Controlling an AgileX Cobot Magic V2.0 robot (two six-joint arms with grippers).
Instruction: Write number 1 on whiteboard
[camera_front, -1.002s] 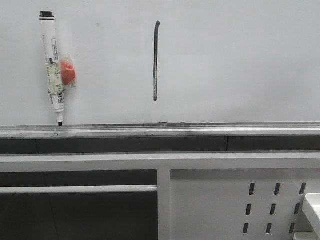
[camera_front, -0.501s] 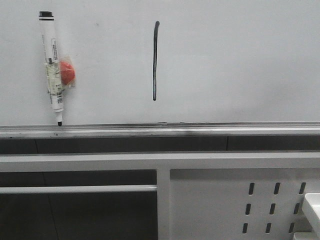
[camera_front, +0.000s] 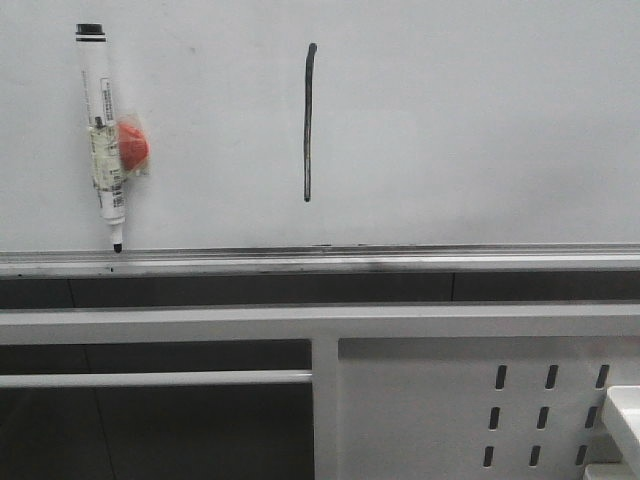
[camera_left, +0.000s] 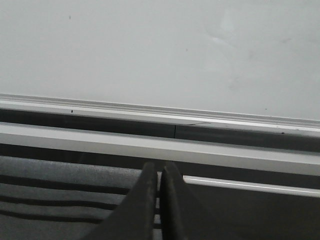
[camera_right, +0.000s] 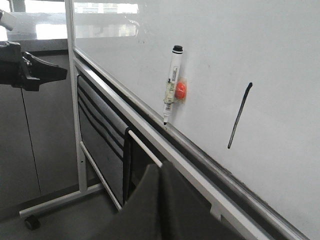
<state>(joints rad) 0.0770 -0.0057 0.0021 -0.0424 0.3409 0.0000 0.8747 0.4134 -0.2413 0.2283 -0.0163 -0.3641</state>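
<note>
The whiteboard (camera_front: 480, 120) fills the upper front view, with its smudged silver tray rail (camera_front: 400, 262) below. The number 1 (camera_front: 309, 120) is a thin dark vertical stroke on it; it also shows in the right wrist view (camera_right: 239, 117). A white marker pen (camera_front: 102, 135) with a red magnet stands tip down on the rail at the left, also in the right wrist view (camera_right: 171, 84). My left gripper (camera_left: 159, 172) is shut and empty, below the rail. My right gripper (camera_right: 160, 172) is shut and empty, away from the board. Neither gripper shows in the front view.
A white frame bar (camera_front: 320, 322) runs under the rail, with a white perforated metal panel (camera_front: 540, 410) at lower right. The left arm (camera_right: 27, 70) shows at the far side in the right wrist view. The board stand's wheeled foot (camera_right: 32, 220) is on the floor.
The front view has shifted very slightly; the marker, the stroke and the board stay as they were.
</note>
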